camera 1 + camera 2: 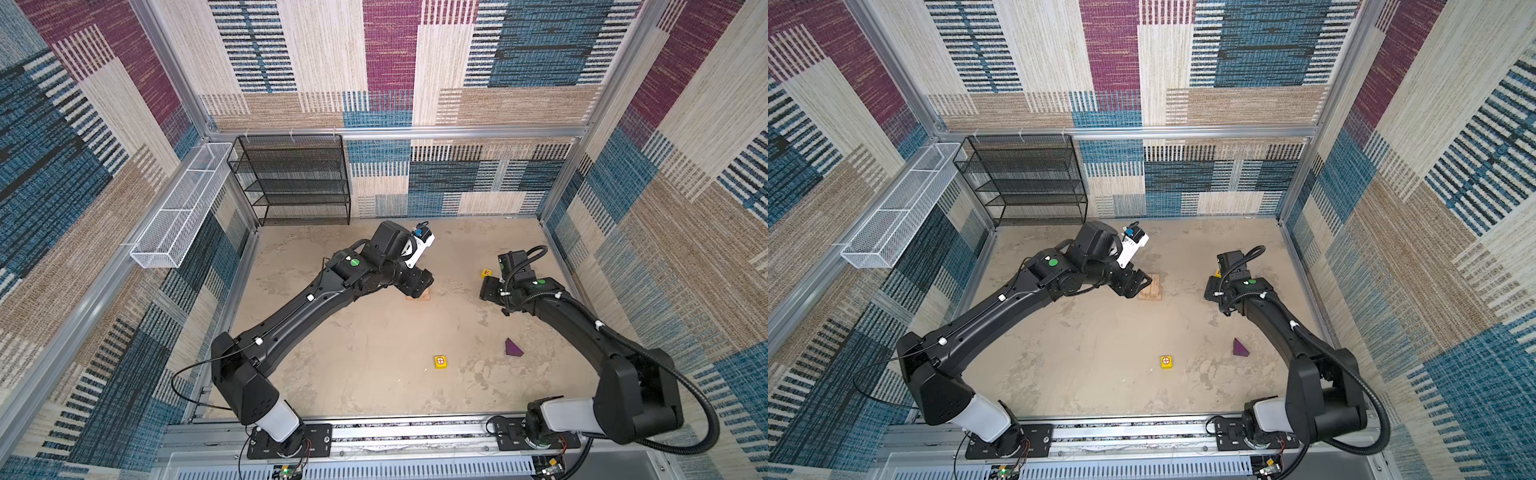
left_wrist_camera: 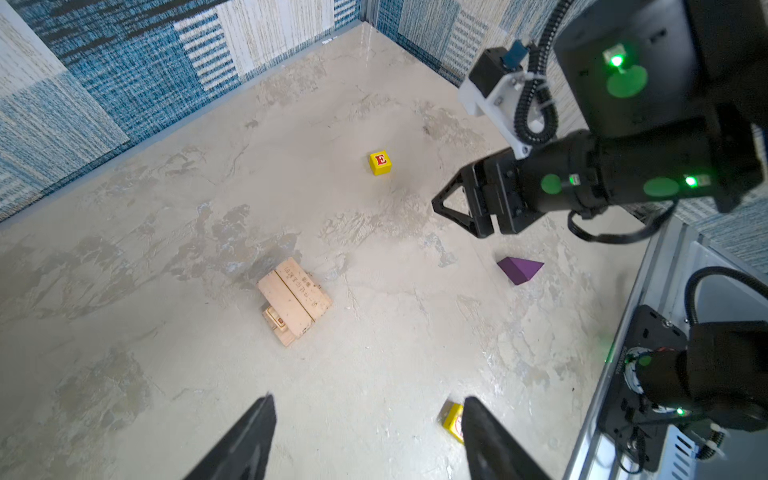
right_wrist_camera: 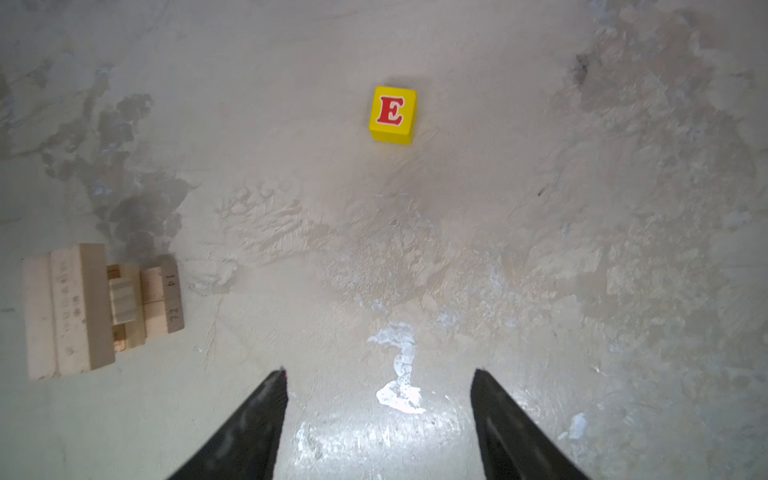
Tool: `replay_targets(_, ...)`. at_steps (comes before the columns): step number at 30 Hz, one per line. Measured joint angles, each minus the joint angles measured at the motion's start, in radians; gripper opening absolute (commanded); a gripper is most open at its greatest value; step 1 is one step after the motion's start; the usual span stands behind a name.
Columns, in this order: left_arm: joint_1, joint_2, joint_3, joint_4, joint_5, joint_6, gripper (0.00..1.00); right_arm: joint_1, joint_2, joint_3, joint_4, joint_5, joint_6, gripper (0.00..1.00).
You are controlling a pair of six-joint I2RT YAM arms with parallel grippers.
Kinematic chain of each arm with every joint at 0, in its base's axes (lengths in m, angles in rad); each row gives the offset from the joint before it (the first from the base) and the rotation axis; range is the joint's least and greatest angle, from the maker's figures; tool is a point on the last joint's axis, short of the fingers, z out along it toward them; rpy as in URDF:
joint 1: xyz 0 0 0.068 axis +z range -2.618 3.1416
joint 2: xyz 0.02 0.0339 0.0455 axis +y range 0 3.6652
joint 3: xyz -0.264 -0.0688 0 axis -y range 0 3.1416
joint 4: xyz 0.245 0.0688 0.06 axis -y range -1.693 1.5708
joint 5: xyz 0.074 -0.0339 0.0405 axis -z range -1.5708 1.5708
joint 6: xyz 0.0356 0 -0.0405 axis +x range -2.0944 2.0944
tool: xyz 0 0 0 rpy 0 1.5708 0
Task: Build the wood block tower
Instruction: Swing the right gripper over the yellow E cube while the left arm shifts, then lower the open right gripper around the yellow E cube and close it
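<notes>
Tan wooden planks point(image 2: 295, 305) lie stacked crosswise near my left gripper point(image 2: 369, 398). The yellow cube marked E point(image 3: 393, 115), the other yellow cube point(image 1: 441, 361) and the purple wedge point(image 1: 513, 348) sit scattered, well apart. My left gripper and right gripper point(image 3: 380, 370) both have fingers spread, holding nothing.

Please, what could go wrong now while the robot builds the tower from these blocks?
1. The plank stack looks uneven, with lower planks poking out from under the top pair; a cube pressed on it may shift it.
2. The left end effector hangs near the stack, so the right end effector may bump it if it brings the E cube there.
</notes>
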Motion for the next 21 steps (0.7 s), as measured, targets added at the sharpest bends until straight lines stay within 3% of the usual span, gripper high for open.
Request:
replay_targets(13,-0.005,0.040,-0.010,-0.002,-0.045,-0.038,0.75,-0.022,0.318,0.238,0.101,0.109,-0.047,0.59)
replay_targets(21,-0.005,0.045,-0.011,-0.002,-0.049,-0.050,0.75,-0.064,0.441,0.325,0.124,0.105,-0.064,0.54)
